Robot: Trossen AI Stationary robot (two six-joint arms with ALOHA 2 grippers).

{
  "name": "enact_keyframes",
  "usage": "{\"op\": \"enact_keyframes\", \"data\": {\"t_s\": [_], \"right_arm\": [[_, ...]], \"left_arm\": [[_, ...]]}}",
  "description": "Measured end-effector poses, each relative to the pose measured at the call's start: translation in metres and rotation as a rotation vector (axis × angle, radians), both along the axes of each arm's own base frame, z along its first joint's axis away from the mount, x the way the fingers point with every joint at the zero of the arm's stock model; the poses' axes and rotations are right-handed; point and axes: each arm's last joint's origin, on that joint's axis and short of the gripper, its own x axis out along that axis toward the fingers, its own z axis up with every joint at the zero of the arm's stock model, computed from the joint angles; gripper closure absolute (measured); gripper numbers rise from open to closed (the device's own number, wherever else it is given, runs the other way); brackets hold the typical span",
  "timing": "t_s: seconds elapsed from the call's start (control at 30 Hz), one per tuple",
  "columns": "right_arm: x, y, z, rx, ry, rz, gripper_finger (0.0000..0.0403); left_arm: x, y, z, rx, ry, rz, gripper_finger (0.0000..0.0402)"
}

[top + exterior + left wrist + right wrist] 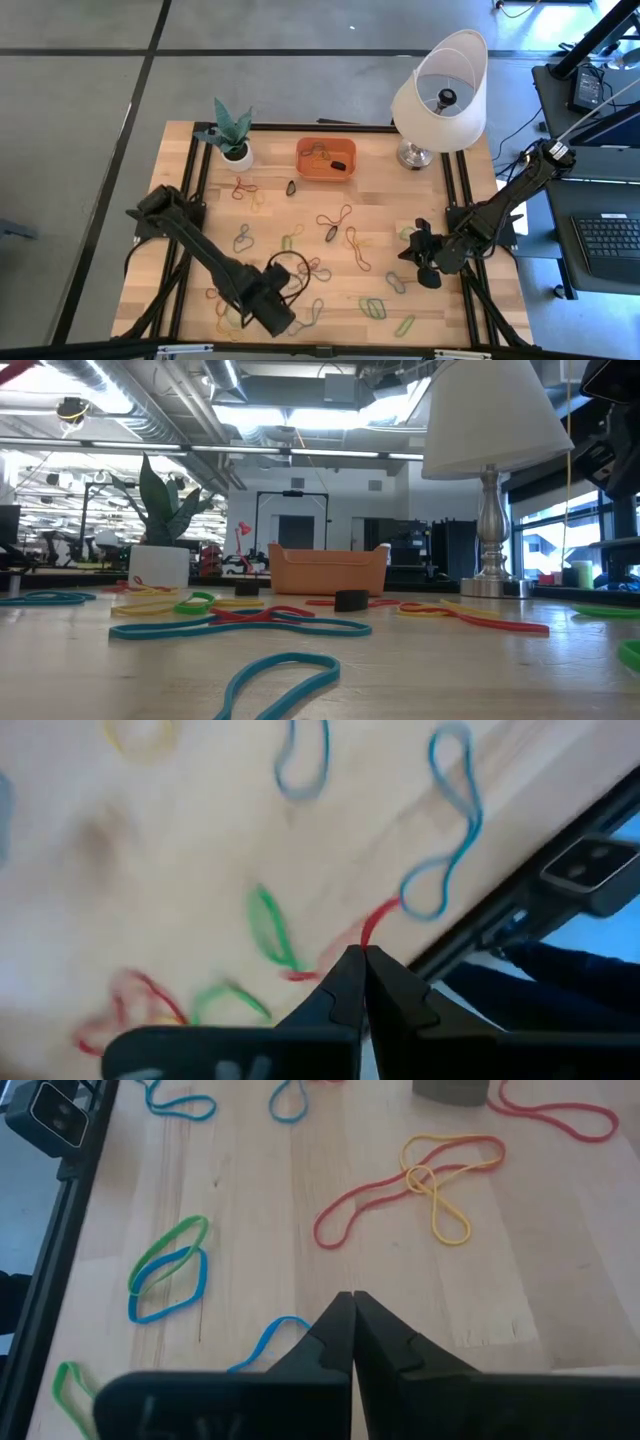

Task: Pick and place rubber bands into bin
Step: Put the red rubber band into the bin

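From above, the task looks barely begun: the orange bin (325,159) at the desk's (460,300) far edge holds only a few dark items, while dozens of rubber bands (334,218) lie scattered between it and both arms. The left gripper (280,318) sits at the near edge, the right gripper (424,262) toward the right. At desk level, thin floppy loops lie flat before the bin. Each wrist view shows jaws pressed together, the left holding a red band, the right empty, bands lying just ahead.

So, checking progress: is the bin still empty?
No, the high view shows the bin already holding dark bands.
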Motion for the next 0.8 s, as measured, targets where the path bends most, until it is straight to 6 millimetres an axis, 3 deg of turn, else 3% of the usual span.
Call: {"op": "enact_keyframes", "data": {"t_s": [0.17,0.33,0.67,0.8], "right_arm": [[0.0,0.0,0.0,0.001,-0.003,-0.008,0.0397],[0.001,-0.002,0.001,0.013,-0.031,-0.092,0.0397],[0.004,-0.006,0.002,-0.032,-0.08,-0.17,0.0397],[0.007,-0.01,0.003,-0.05,-0.099,-0.199,0.0397]], "left_arm": [[0.004,0.036,0.024,0.105,-0.049,-0.09,0.0399],[0.015,0.087,0.042,0.206,-0.075,-0.165,0.04],[0.041,0.223,0.058,0.357,-0.077,-0.297,0.04],[0.051,0.279,0.061,0.398,-0.166,-0.388,0.0399]]}}
